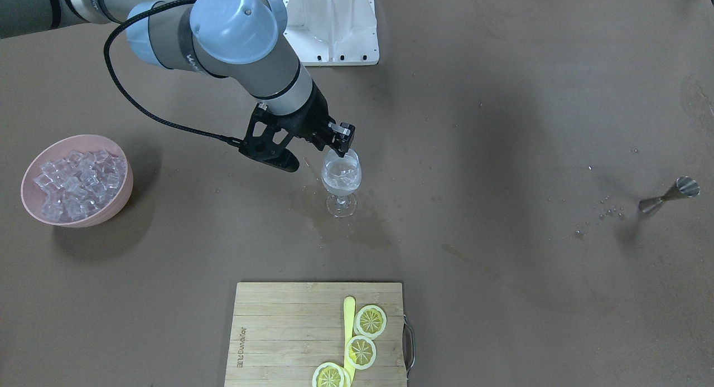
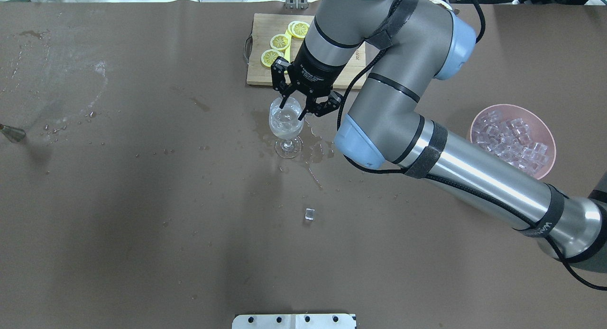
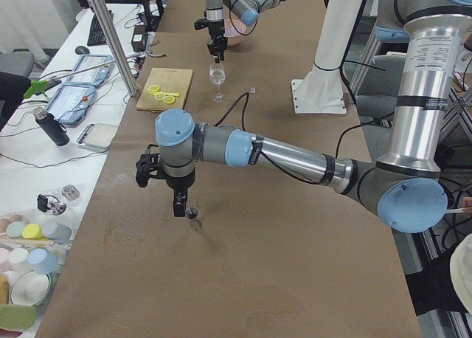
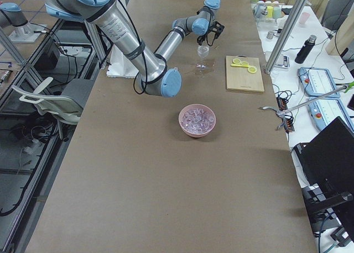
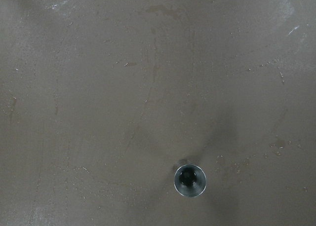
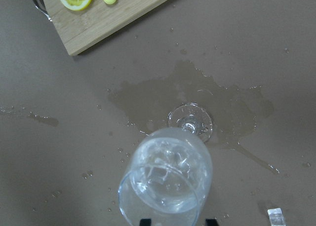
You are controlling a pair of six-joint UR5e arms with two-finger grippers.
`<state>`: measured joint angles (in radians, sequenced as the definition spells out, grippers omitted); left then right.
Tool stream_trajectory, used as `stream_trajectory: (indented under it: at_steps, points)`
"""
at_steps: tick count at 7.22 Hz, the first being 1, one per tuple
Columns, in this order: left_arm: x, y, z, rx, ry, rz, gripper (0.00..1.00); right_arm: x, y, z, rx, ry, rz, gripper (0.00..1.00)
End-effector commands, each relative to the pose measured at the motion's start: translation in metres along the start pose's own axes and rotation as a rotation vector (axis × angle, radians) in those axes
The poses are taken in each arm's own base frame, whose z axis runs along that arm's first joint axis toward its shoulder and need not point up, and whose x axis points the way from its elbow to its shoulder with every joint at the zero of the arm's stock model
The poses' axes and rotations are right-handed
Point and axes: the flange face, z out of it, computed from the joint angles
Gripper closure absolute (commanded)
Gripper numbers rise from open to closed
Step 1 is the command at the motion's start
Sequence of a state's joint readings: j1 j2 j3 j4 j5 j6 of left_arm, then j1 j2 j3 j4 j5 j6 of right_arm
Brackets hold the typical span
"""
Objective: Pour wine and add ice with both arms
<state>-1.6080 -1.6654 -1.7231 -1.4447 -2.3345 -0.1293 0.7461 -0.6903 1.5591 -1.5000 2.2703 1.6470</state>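
Your brown-covered bench (image 1: 502,275) is wet: a puddle (image 6: 197,93) surrounds the one wine glass (image 2: 286,123), which holds the wine (image 6: 165,199). You also have one pink bowl (image 1: 114,211) of ice (image 1: 75,180), one stray cube (image 2: 310,214), three lemon slices (image 1: 370,320) and one jigger (image 1: 669,196). The right arm's (image 2: 389,106) jaws stand spread over the glass. The left arm's (image 3: 280,153) jaws are over the jigger, and you cannot tell how they stand.

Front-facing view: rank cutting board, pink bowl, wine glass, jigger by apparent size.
1. cutting board, cut off by the frame's bottom edge but clearly largest
2. pink bowl
3. wine glass
4. jigger, similar in length to the glass but much slimmer
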Motion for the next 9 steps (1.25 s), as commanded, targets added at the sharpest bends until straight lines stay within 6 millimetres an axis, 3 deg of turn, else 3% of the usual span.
stream_trajectory:
  at_steps: [1,3,6,9]
  points:
    - [-0.029,0.003,0.032,-0.039,0.005,0.039,0.02,0.004,-0.016,-0.027,0.028,-0.022,-0.038,0.19]
    - [-0.047,-0.007,0.053,-0.052,0.005,0.030,0.02,0.057,-0.073,-0.056,0.106,-0.010,-0.123,0.10]
    - [-0.045,-0.028,0.054,-0.050,0.005,0.031,0.02,0.132,-0.156,-0.117,0.208,0.046,-0.256,0.01]
    - [-0.033,-0.042,0.043,-0.033,0.005,0.040,0.02,0.265,-0.245,-0.176,0.265,0.144,-0.398,0.01]
